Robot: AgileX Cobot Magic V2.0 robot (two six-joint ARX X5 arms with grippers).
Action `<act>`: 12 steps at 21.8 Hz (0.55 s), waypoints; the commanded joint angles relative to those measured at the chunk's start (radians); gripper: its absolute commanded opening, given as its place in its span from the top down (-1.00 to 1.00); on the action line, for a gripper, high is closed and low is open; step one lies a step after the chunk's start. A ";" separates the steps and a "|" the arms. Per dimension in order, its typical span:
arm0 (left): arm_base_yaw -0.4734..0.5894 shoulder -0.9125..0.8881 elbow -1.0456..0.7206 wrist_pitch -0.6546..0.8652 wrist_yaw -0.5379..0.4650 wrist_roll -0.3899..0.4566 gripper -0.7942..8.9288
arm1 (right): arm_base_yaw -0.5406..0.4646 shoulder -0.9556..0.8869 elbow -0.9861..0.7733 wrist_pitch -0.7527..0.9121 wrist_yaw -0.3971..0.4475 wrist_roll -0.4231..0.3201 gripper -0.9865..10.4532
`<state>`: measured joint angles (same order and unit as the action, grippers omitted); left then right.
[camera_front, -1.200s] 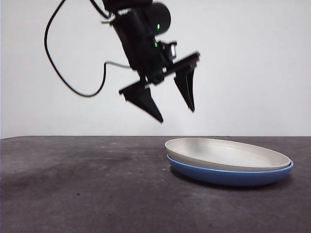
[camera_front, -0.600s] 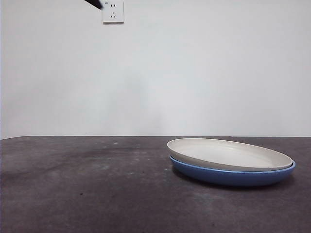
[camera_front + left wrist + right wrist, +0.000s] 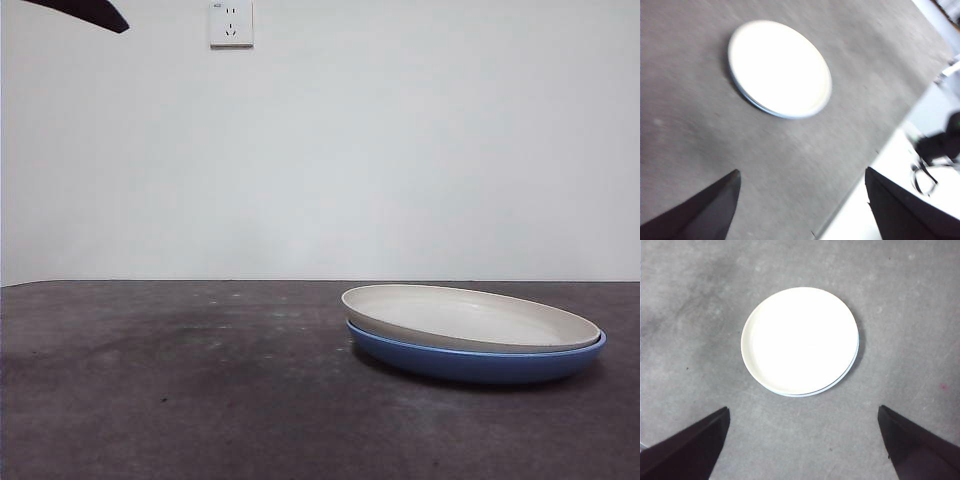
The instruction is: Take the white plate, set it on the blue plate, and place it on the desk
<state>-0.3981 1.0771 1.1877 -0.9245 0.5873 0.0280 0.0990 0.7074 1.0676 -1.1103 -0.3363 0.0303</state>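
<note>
The white plate (image 3: 470, 315) rests stacked in the blue plate (image 3: 470, 366) on the dark grey desk (image 3: 180, 390), right of centre. Both grippers are high above and apart from the plates. My left gripper (image 3: 801, 172) is open and empty, and its blurred view shows the white plate (image 3: 780, 67) far off. My right gripper (image 3: 803, 409) is open and empty, looking straight down on the white plate (image 3: 800, 340), with a thin edge of the blue plate (image 3: 842, 380) under it. In the front view only a black arm tip (image 3: 90, 12) shows at the top left corner.
A white wall socket (image 3: 231, 23) is on the back wall. The desk's edge and a white floor with dark gear (image 3: 940, 145) show in the left wrist view.
The arm with the open gripper that hung over the desk left of the plates has risen out of the front view. Only a black tip stays at the top left. The plates have not moved.
</note>
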 commanded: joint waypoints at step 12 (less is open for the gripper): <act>-0.005 -0.020 -0.017 -0.025 0.048 0.070 0.01 | 0.003 0.181 0.016 0.042 0.090 0.100 0.00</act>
<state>-0.3977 1.0492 1.1614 -0.9569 0.6285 0.0860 0.0990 0.8532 1.0676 -1.0916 -0.2569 0.1093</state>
